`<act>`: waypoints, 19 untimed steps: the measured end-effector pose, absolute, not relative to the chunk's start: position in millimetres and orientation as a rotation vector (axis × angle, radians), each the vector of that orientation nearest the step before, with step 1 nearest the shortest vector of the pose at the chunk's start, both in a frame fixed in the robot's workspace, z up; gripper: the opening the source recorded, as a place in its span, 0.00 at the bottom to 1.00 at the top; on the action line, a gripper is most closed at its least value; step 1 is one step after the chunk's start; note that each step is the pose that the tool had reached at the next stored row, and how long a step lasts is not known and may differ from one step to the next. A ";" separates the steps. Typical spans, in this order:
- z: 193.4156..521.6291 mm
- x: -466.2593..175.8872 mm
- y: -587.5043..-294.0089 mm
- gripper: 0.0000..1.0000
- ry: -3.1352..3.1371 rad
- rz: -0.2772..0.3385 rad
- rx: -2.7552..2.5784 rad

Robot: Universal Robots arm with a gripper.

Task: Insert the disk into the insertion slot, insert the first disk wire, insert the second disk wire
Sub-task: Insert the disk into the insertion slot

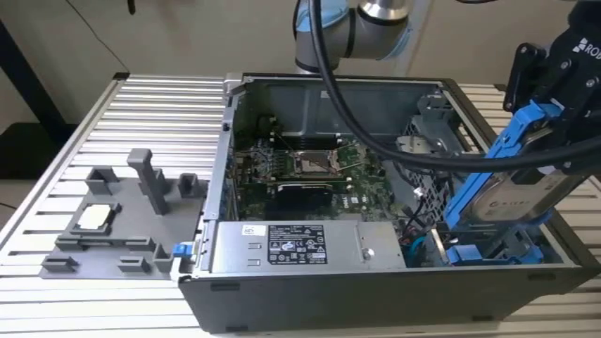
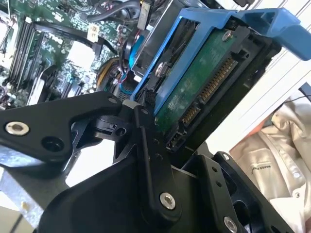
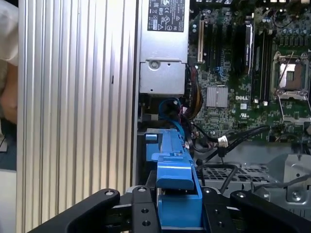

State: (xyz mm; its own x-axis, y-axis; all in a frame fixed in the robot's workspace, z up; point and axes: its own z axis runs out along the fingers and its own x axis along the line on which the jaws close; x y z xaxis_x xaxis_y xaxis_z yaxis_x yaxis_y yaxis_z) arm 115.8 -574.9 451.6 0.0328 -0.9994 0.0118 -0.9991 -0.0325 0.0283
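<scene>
Black jaws around one disk (image 1: 511,193), tilted over one open case (image 1: 376,299)

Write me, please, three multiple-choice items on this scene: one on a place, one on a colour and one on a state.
1. Where in the exterior view is the disk? A) far left B) centre C) right, over the computer case
2. Its carrier frame is: A) red B) blue C) yellow
3. The disk is: A) steeply tilted B) lying flat C) split apart
Answers: 1 C, the gripper holds it there; 2 B, bright blue in all views; 3 A, it leans on edge.
</scene>
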 end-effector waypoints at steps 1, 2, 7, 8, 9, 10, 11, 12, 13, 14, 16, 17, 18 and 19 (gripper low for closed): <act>450.7 116.3 -574.9 0.33 -2.163 -0.017 2.238; 449.8 116.8 -574.8 0.33 -2.162 -0.017 2.240; 445.0 120.1 -574.9 0.33 -2.161 -0.017 2.241; 444.0 120.8 -574.9 0.33 -2.161 -0.017 2.241; 443.0 121.4 -574.9 0.33 -2.161 -0.017 2.241; 441.9 121.9 -574.8 0.33 -2.161 -0.017 2.241; 440.7 122.4 -574.9 0.33 -2.161 -0.017 2.241; 439.3 122.8 -574.9 0.33 -2.161 -0.017 2.241; 438.0 122.9 -574.9 0.33 -2.161 -0.017 2.241; 436.7 123.2 -574.9 0.33 -2.161 -0.017 2.241; 434.1 123.5 -574.9 0.33 -2.161 -0.017 2.241; 433.0 123.5 -574.9 0.33 -2.161 -0.017 2.240; 431.9 123.5 -574.9 0.33 -2.161 -0.017 2.240; 430.9 123.5 -574.8 0.33 -2.162 -0.017 2.240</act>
